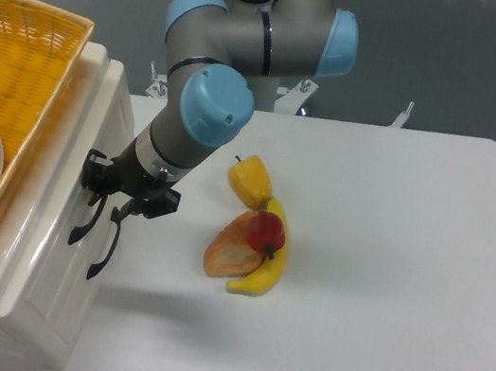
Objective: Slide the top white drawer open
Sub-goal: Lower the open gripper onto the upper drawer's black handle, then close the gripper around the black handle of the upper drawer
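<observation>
The cream-white cabinet stands at the left with its front facing right. The top white drawer looks closed, and its curved black handle is the one nearer the cabinet's top. The lower drawer's handle sits just right of it. My gripper is right against the drawer front at the upper ends of the handles. It is open, its black fingers spread to either side of the top handle's upper end. Contact with the handle is not clear.
A yellow woven basket holding a white plate rests on the cabinet's top. On the table to the right of the gripper lie a yellow pepper, a banana, a red fruit and an orange piece.
</observation>
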### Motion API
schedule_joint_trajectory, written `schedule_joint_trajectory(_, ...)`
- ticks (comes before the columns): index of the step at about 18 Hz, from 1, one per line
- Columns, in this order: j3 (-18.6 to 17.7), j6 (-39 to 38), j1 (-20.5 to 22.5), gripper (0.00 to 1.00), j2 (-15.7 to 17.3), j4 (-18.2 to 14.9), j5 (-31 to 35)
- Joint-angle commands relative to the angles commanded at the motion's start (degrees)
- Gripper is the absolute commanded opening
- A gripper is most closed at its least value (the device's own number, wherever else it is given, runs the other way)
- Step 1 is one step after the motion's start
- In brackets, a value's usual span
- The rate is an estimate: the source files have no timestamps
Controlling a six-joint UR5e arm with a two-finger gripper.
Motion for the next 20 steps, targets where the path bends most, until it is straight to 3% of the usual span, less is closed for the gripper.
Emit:
schedule_joint_trajectory(5, 0.0, -0.4, -0.4, 0.40, 0.0, 0.0, 0.1)
schedule_joint_trajectory(12, 0.0, -0.5, -0.4, 0.39, 0.0, 1.1, -0.1)
schedule_joint_trajectory(20, 0.0, -0.4, -0.4, 0.24, 0.1, 1.1, -0.1)
